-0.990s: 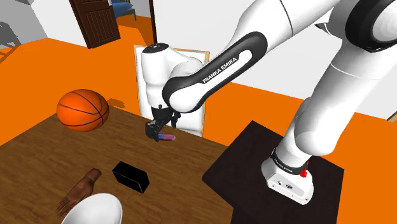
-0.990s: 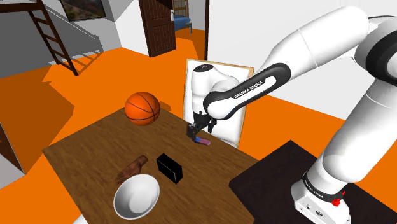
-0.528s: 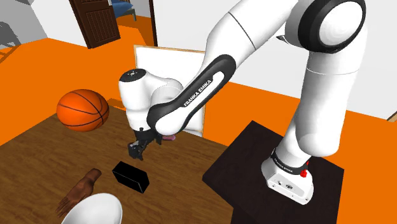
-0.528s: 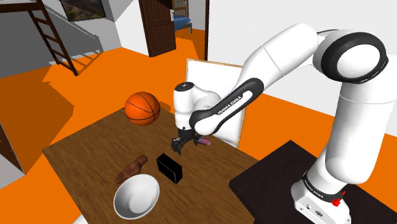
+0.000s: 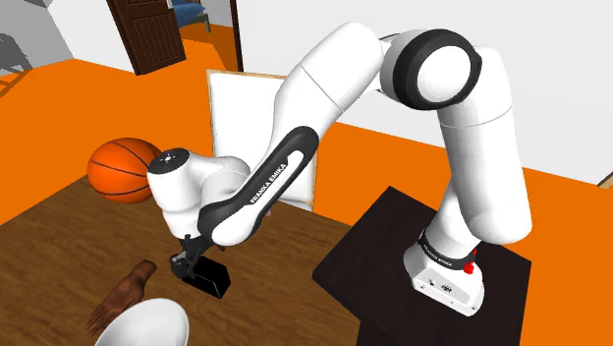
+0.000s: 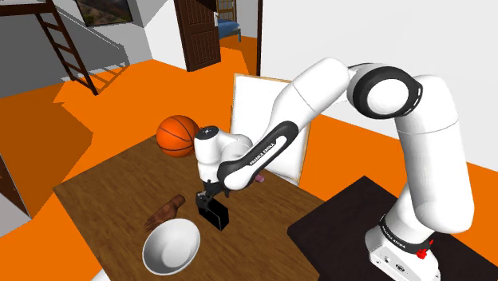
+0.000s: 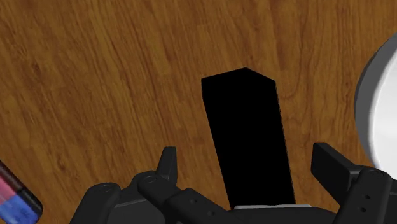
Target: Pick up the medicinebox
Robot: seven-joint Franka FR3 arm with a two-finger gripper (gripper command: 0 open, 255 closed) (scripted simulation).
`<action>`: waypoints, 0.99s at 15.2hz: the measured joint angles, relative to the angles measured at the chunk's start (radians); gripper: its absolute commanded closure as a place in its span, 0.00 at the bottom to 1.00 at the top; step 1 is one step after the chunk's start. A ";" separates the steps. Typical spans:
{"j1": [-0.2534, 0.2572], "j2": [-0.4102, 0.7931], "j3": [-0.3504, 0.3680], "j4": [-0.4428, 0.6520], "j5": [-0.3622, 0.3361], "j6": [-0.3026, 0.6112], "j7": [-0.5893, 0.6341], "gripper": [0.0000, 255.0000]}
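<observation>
both exterior views overlook the same table [image 5: 54, 241] obliquely.

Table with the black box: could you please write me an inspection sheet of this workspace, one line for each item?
Surface: brown wooden table, grain plainly visible.
Job's things: black medicine box lying on the table, between the claw's fingers.
Clutter: basketball, white bowl, brown wooden piece, small pink and blue object, all on the table.
Grippers: claw open, one finger on each side of the box, not touching it.
Cables: nothing seen.
Surroundings: orange floor, white panel behind the table, dark door, black stand under the arm.
</observation>
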 measured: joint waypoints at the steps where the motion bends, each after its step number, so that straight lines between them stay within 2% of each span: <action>1: 0.012 0.022 -0.005 0.018 -0.008 0.002 0.008 0.00; 8: 0.040 0.098 -0.034 0.043 -0.043 0.052 0.029 0.00; 9: 0.040 0.101 -0.036 0.042 -0.044 0.055 0.030 1.00; 15: 0.041 0.103 -0.036 0.043 -0.046 0.059 0.030 1.00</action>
